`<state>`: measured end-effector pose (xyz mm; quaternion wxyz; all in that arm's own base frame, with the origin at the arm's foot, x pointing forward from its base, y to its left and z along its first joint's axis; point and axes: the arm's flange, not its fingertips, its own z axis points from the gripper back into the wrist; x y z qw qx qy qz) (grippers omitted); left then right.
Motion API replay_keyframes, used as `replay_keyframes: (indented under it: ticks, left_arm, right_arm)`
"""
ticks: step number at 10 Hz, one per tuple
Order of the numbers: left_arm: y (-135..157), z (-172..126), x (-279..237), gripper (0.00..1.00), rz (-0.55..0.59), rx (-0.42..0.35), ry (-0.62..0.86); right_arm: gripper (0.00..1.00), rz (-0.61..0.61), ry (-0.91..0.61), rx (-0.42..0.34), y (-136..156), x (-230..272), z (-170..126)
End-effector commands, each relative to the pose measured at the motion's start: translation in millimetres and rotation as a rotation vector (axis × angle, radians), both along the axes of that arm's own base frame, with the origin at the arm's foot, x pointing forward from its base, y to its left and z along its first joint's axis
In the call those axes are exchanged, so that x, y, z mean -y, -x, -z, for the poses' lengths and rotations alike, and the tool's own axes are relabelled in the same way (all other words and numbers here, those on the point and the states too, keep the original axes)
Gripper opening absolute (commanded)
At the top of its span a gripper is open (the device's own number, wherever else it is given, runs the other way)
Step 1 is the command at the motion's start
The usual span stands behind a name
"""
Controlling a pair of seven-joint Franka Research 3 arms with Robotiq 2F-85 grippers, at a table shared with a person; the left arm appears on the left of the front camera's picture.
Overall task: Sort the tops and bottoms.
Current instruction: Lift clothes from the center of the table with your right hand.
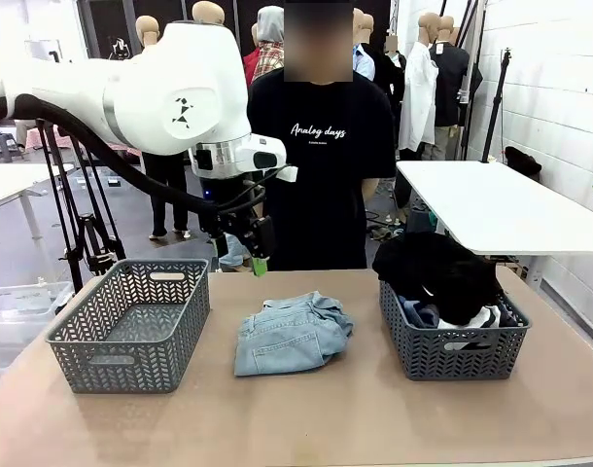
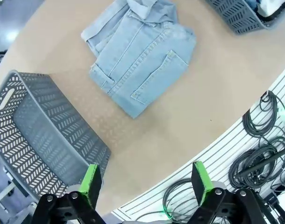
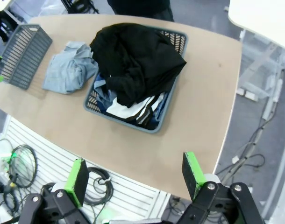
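A: Two grey plastic baskets on the tan table (image 1: pixel 306 418). Where's the denim?

B: Pale washed-blue denim garment (image 1: pixel 289 331) lies folded between them. The right basket (image 1: pixel 452 350) holds the black knit top (image 3: pixel 135 58) over a white striped top (image 3: pixel 133 109) and dark denim (image 3: pixel 103 91). The left basket (image 1: pixel 131 326) is beside it.

A: Grippers?

B: Left gripper (image 2: pixel 145 184) and right gripper (image 3: pixel 133 175), both jaws wide, holding nothing.

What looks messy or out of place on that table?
The pale jeans lie crumpled on the bare table between the two baskets. The right basket is overstuffed: a black top heaps above its rim, over a striped white top and dark denim. The left basket holds nothing.
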<state>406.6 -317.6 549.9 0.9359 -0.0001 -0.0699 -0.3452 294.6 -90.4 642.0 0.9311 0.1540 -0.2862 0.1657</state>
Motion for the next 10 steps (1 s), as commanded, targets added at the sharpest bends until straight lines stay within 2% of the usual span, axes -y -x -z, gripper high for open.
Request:
replay_keyframes:
  ticks: [1, 4, 7, 8, 9, 10]
  left_arm:
    - [8, 6, -49, 1.00, -0.078, -0.034, 0.000]
    - [30, -4, -102, 1.00, -0.132, -0.007, -0.050]
    - [42, -12, -122, 1.00, -0.141, 0.039, 0.005]
    - [43, -12, -122, 1.00, -0.146, 0.032, 0.005]
    - [42, -9, -121, 1.00, -0.157, -0.032, -0.013]
    - [43, -19, -120, 1.00, -0.168, 0.033, -0.028]
  right_arm:
    - [1.00, -0.010, 0.003, -0.002, 0, -1, 0]
    - [1.00, -0.010, 0.003, -0.002, 0, -1, 0]
    - [1.00, -0.010, 0.003, -0.002, 0, -1, 0]
    - [1.00, -0.010, 0.003, -0.002, 0, -1, 0]
    - [1.00, -0.010, 0.003, -0.002, 0, -1, 0]
    - [1.00, 0.000, 0.000, 0.000, 0, 0, 0]
